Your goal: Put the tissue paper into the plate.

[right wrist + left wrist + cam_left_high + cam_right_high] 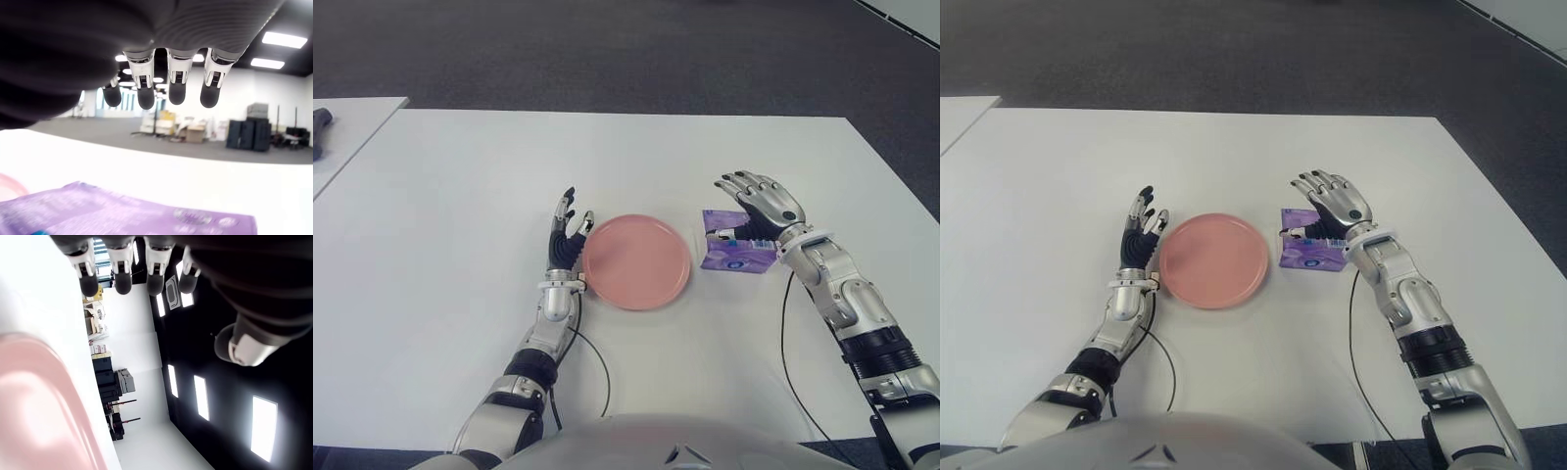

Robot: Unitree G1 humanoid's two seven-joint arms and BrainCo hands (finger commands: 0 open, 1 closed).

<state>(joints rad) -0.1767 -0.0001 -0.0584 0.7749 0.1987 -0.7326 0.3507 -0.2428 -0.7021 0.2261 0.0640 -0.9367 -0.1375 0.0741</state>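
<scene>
plate point(636, 261): smooth, glossy | tissue pack point(732, 254): glossy plastic | table point(460, 196): matt

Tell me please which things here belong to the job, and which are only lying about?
Belonging to the job:
purple tissue pack
pink plate
right hand, open above the pack
left hand, open beside the plate's left edge

Only lying about:
dark object on the neighbouring table
</scene>
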